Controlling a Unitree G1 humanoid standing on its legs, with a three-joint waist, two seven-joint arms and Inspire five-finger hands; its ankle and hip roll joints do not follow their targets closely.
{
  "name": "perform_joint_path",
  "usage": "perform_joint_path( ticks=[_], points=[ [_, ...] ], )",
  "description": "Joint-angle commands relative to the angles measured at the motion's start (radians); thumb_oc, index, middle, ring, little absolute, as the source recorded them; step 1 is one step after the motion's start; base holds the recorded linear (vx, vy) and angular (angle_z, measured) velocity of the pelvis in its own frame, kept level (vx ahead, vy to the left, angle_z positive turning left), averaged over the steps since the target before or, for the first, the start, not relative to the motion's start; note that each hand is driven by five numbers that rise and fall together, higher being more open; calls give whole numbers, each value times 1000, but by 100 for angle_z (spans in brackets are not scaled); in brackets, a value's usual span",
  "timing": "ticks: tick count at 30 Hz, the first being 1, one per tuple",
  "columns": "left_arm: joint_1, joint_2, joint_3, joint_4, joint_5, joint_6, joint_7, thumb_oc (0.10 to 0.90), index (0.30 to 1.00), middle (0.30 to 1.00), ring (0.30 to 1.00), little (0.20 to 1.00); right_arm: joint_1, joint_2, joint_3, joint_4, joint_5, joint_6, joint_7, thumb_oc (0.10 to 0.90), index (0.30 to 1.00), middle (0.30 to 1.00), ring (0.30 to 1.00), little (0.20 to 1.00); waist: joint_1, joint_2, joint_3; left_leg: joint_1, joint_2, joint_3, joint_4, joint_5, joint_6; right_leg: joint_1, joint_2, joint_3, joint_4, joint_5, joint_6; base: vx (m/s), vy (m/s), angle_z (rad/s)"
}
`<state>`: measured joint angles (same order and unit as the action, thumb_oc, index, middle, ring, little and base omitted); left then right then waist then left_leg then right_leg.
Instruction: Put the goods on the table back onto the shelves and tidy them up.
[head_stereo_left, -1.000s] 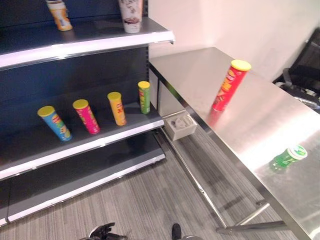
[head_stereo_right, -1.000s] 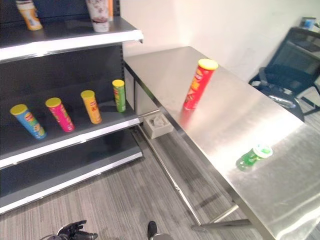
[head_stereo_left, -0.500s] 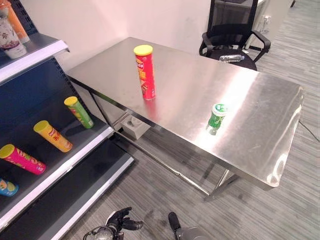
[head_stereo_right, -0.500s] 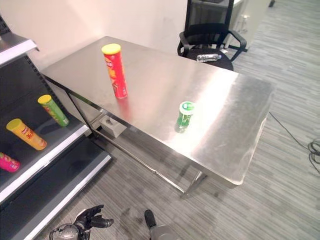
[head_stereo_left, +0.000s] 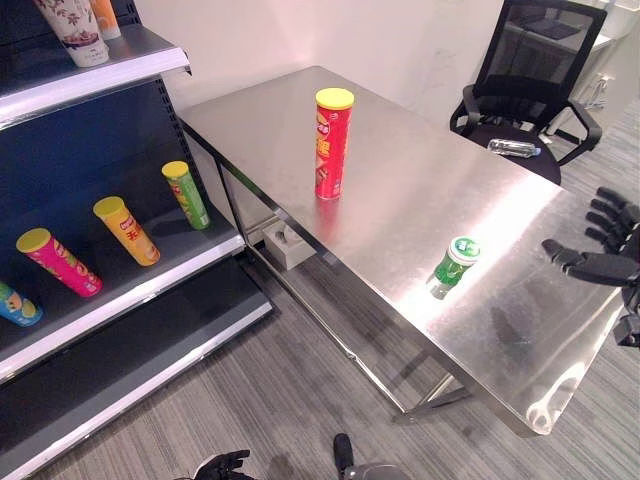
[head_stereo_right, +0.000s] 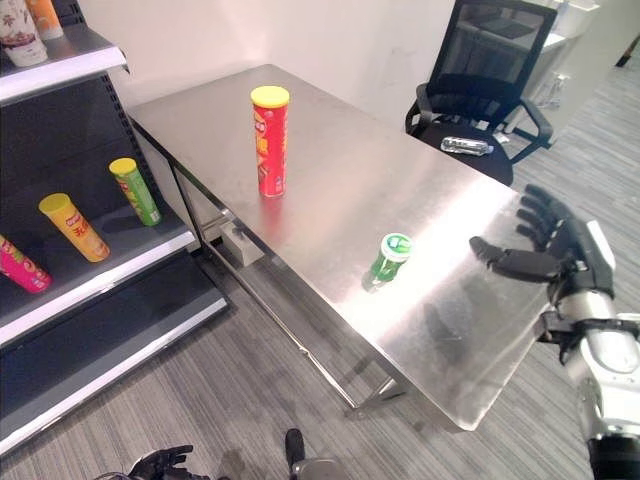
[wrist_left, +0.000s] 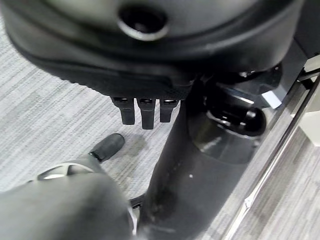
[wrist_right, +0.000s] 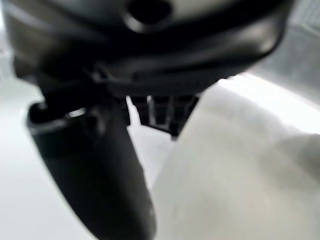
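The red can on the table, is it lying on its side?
No, the red can stands upright on the table, with its yellow lid on top.

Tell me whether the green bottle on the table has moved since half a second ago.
No. The green bottle stands on the table near its front edge as before; only the camera shifted.

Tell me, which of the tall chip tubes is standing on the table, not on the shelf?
The red tube with the yellow lid. It stands upright alone on the steel table; the pink, orange and green tubes all sit on the shelf.
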<state>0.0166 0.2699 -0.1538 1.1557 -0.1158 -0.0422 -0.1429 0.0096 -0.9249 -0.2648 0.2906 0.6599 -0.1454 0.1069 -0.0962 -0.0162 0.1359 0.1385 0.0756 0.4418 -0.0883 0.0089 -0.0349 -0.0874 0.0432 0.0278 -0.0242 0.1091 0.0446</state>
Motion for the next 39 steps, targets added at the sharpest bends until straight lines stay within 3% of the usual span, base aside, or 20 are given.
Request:
perform_joint_path(
  ticks=[1,7,14,20,25,30,39],
  points=[
    [-42,35,-4,-12,14,-38,-10,800,900,900,900,900,-42,-33,-157,-110,79,-70,35,800,900,900,900,900,-9,-55,-49,23,-14,-43,1,-42,-13,21,-148,-3,-63,102,186,6,-49,26],
    [-13,32,26,-4,38,-34,-17,800,900,900,900,900,100,-5,-276,-257,96,-59,100,800,900,900,900,900,-20,-46,-65,6,-14,-92,1,-32,-18,43,-157,-36,-63,82,164,25,-25,24],
    [4,20,27,-9,68,-30,-29,800,900,900,900,900,216,-58,-233,-378,-19,19,202,800,900,900,900,900,-17,-37,-70,0,-15,-123,1,-21,-23,64,-162,-63,-63,66,147,4,-11,19],
    [9,10,22,-10,69,-28,-26,800,900,900,900,900,217,-69,-214,-344,-119,28,177,800,900,900,900,900,-4,-34,-68,-9,-15,-138,1,-14,-24,73,-169,-90,-63,60,142,4,-4,11],
    [20,7,28,-18,54,-28,-16,800,900,900,900,900,206,-24,-255,-326,-136,13,130,800,900,900,900,900,2,-33,-65,-13,-13,-151,1,-14,-22,77,-170,-98,-63,54,141,12,-11,9],
    [30,9,24,-32,52,-24,-17,800,900,900,900,900,195,-27,-217,-308,-218,20,117,800,900,900,900,900,13,-34,-60,-11,-11,-157,1,-12,-22,81,-165,-94,-63,47,137,4,-5,5],
    [30,17,16,-39,54,-19,-14,800,900,900,900,900,155,-7,-142,-256,-249,27,100,800,900,900,900,900,25,-32,-53,-15,-10,-180,1,-8,-24,92,-162,-102,-63,34,129,8,-7,2]
  ],
)
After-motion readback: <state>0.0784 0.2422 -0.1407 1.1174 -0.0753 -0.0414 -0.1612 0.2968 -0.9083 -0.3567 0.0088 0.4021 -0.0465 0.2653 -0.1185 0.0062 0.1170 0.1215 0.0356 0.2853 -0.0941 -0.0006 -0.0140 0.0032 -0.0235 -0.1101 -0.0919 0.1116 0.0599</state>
